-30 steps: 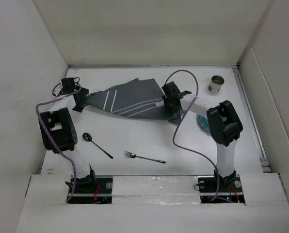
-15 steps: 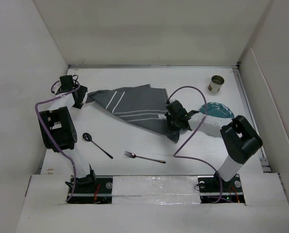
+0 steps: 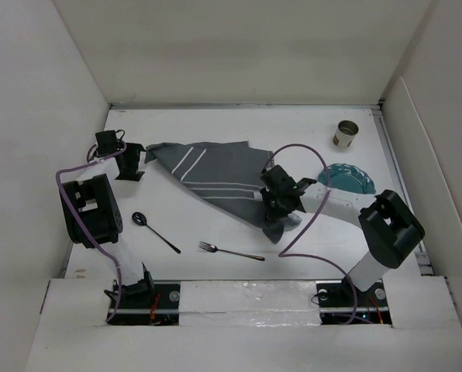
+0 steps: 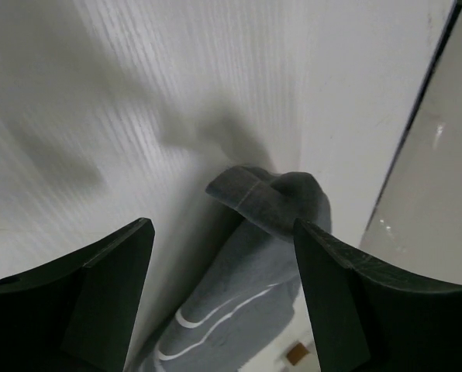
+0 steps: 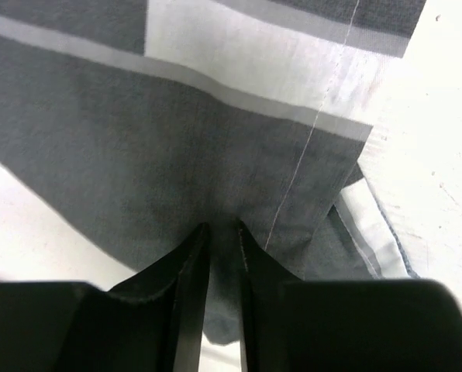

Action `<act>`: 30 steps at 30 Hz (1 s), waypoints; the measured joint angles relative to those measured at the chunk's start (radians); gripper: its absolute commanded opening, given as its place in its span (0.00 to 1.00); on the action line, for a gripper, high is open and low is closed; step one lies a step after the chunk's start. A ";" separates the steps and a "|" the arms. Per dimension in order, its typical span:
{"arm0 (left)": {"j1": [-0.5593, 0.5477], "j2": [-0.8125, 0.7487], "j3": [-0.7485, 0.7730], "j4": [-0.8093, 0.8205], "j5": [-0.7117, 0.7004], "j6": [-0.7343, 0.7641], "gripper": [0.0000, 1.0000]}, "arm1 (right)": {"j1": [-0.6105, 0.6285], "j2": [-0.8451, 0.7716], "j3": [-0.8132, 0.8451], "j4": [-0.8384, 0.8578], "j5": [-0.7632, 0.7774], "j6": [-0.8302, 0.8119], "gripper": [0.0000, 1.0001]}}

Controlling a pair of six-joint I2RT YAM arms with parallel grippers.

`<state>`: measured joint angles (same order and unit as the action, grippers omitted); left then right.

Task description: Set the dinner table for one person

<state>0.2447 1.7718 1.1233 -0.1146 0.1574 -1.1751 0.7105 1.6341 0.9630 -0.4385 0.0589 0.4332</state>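
A dark grey cloth with white stripes (image 3: 215, 174) lies spread across the middle of the white dinner table (image 3: 215, 225). My right gripper (image 3: 277, 203) is slightly open over the cloth's near right edge; in the right wrist view the fabric (image 5: 215, 155) is beneath the two fingers. My left gripper (image 3: 135, 161) is open and empty beside the cloth's far left corner; in the left wrist view that folded corner (image 4: 270, 198) lies ahead between the fingers. A spoon (image 3: 153, 229) and a fork (image 3: 229, 250) lie near the front. A teal plate (image 3: 347, 177) and a cup (image 3: 345, 133) sit at the right.
White walls enclose the table on the left, back and right. A purple cable (image 3: 297, 225) loops from the right arm over the table near the fork. The right arm's elbow (image 3: 390, 225) stands by the plate.
My right gripper has dragged the cloth's right edge toward the front. My left gripper has begun to close and shifted slightly.
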 measured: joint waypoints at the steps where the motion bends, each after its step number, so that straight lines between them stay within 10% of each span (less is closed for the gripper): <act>1: 0.001 0.000 0.000 0.008 0.013 -0.029 0.70 | 0.001 -0.009 0.001 -0.005 -0.002 -0.001 0.29; 20: 0.004 0.080 0.048 0.054 0.050 -0.288 0.47 | -0.042 -0.064 0.305 -0.047 0.032 -0.056 0.49; 30: 0.004 0.133 0.059 0.082 0.072 -0.307 0.14 | -0.288 0.323 0.685 0.026 0.032 -0.072 0.61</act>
<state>0.2489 1.9049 1.1820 -0.0330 0.2295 -1.4818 0.4229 1.9572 1.6482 -0.4129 0.0910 0.3614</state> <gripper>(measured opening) 0.215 0.590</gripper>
